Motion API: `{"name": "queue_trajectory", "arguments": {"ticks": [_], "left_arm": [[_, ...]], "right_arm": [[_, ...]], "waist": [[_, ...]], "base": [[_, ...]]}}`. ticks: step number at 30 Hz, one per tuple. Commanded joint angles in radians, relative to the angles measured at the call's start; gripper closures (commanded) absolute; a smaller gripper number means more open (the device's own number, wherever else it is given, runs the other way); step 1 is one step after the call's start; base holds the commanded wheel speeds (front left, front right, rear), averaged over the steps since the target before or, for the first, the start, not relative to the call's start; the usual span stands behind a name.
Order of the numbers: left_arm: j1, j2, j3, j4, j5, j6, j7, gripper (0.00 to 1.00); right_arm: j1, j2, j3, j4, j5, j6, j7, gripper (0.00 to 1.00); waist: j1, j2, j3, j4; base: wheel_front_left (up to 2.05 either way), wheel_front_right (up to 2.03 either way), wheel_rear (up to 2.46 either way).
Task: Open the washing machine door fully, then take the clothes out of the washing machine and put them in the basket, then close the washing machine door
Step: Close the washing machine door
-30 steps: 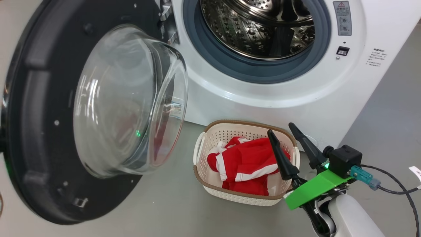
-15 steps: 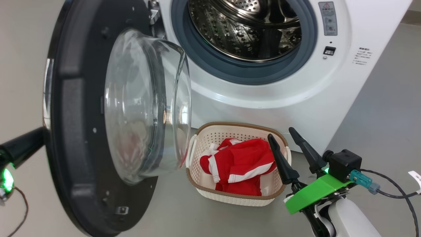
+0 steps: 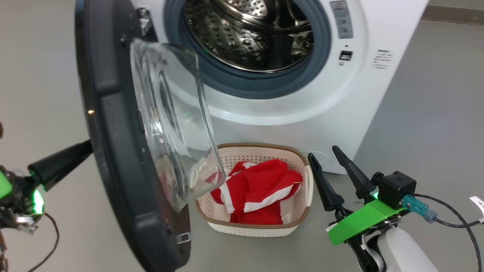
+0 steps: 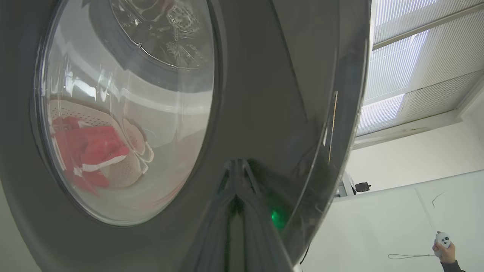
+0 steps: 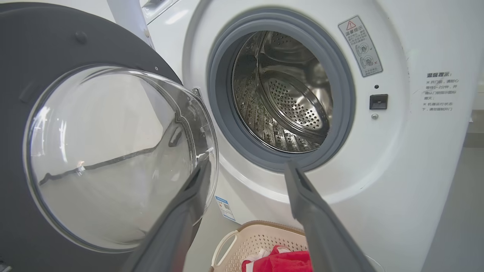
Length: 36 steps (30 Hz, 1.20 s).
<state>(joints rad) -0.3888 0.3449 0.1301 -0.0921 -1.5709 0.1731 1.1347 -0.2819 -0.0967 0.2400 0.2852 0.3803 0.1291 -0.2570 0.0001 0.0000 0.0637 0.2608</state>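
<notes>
Fingers of the right gripper (image 3: 322, 151) stand wide apart and hold nothing. They hang above the floor (image 3: 416, 121), just to the right of the basket (image 3: 245, 228) and clear of its rim. A green bracket (image 3: 359, 223) sits behind them on the wrist, with a dark cable (image 3: 453, 223) trailing off to the right.

Fingers of the left gripper (image 4: 237, 166) are drawn together with the tips meeting, and grip nothing. In the left wrist view the tips lie against the glossy outer face of the washing machine door (image 3: 113, 151). In the head view one dark finger reaches in from the left and its tip passes behind the door's edge.

The basket stands upright on the floor directly before the washing machine (image 3: 340, 113). The clothes (image 3: 261, 189) lie heaped inside it, red with white stripes, and rise about level with the rim.

The door stands partly swung, nearly edge-on in the head view. Its glass bowl (image 3: 170, 124) bulges toward the machine, and the bowl's lower edge overlaps the basket's left end in that view. Through the glass, the left wrist view shows the basket and clothes distorted.

Behind the door, the grey seal (image 5: 227, 124) rings the opening. The steel drum (image 5: 291, 98) holds no fabric where it can be seen.

Farther off, low in the left wrist view, a person's hand (image 4: 448, 254) holds a small white remote (image 4: 443, 240).
</notes>
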Motion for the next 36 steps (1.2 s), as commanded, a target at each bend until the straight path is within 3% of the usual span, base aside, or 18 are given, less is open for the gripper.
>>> {"name": "queue_trajectory", "arguments": {"ticks": [1,20,36], "left_arm": [[-0.015,0.024,0.027,-0.042,-0.006,0.007,-0.006,1.0],[-0.045,-0.054,0.029,-0.035,0.034,-0.013,-0.113,1.0],[-0.121,-0.069,0.062,0.013,0.091,-0.051,-0.221,1.0]], "right_arm": [[0.002,0.012,0.013,-0.03,0.01,0.002,-0.005,0.0],[0.017,0.008,-0.002,-0.049,0.002,0.002,-0.005,0.0],[0.011,0.016,-0.009,-0.07,-0.01,0.002,-0.005,0.0]], "waist": [[-0.0001,0.0,-0.009,-0.037],[-0.0001,0.0,-0.009,-0.242],[-0.0001,0.0,0.039,-0.398]], "base": [[0.0,0.0,0.0],[0.0,0.0,0.0],[0.0,0.0,0.0]]}}
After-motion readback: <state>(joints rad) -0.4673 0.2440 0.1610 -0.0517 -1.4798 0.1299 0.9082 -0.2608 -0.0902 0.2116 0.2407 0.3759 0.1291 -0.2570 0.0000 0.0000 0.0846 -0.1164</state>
